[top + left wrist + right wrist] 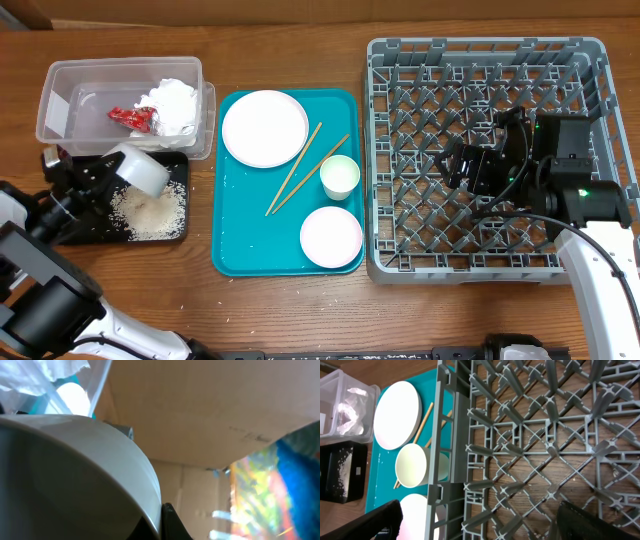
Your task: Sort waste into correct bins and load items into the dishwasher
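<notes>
My left gripper [112, 170] is shut on the rim of a greyish bowl [140, 172], held tipped over the black tray [178, 165]; the bowl fills the lower left of the left wrist view [75, 470]. Rice grains [150, 210] lie in the black tray. The napkin [172, 105] and red wrapper [132, 118] lie in the clear tub [60, 100]. The white plate [265, 128], chopsticks [300, 165], cup [340, 177] and white bowl [331, 237] sit on the teal tray [240, 230]. My right gripper [452, 165] is open and empty above the grey dish rack [372, 180].
The right wrist view shows the rack's pegs [530, 435], its left wall [442, 435], and beyond it the plate [395, 415], cup [412, 465] and white bowl [415, 517]. Bare wooden table runs along the front.
</notes>
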Controlling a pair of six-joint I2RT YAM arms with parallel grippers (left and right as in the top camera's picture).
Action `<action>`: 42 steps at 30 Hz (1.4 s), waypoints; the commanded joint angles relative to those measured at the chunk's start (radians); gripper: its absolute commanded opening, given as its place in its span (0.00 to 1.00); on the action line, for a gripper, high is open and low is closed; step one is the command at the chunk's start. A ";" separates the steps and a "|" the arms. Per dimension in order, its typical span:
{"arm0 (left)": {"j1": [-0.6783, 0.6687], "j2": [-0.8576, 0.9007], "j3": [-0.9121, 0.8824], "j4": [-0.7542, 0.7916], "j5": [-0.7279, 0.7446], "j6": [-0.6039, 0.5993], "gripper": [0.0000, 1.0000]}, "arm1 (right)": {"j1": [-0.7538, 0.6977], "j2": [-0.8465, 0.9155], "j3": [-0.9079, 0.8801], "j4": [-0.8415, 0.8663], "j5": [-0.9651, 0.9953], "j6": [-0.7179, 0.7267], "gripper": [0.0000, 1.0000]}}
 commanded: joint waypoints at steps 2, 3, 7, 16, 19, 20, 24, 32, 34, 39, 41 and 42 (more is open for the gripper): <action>-0.082 -0.120 0.019 0.010 -0.066 0.135 0.04 | -0.003 0.001 0.022 0.006 -0.007 0.002 1.00; -0.107 -0.135 0.019 0.024 -0.081 0.135 0.04 | -0.003 0.001 0.022 0.006 -0.007 0.002 1.00; -0.257 -0.191 0.019 0.116 -0.211 0.053 0.04 | -0.003 0.001 0.022 0.006 -0.014 0.002 1.00; -0.761 -0.245 0.018 0.187 -1.170 -0.374 0.04 | -0.003 0.001 0.021 0.005 -0.017 0.002 1.00; -0.877 -0.245 0.006 0.154 -1.313 -0.431 0.04 | -0.003 0.001 0.022 0.005 -0.017 0.002 1.00; -0.929 -0.245 -0.011 0.161 -1.360 -0.463 0.04 | -0.003 0.001 0.022 0.005 -0.017 0.002 1.00; -1.049 -0.244 -0.123 0.238 -1.453 -0.582 0.04 | -0.003 0.001 0.021 0.005 -0.017 0.002 1.00; -1.189 -0.244 -0.227 0.356 -1.438 -0.637 0.09 | -0.003 0.032 0.021 0.008 -0.017 0.002 1.00; -1.210 -0.244 -0.227 0.367 -1.438 -0.636 0.26 | -0.003 0.046 0.021 0.008 -0.017 0.002 1.00; -1.232 -0.244 -0.154 0.347 -1.446 -0.632 0.42 | -0.003 0.068 0.021 0.009 -0.017 0.002 1.00; -1.238 -0.244 -0.105 0.339 -1.445 -0.632 0.44 | -0.003 0.068 0.021 0.008 -0.017 0.002 1.00; -1.241 -0.244 -0.093 0.341 -1.445 -0.631 0.45 | -0.003 0.068 0.021 0.008 -0.017 0.002 1.00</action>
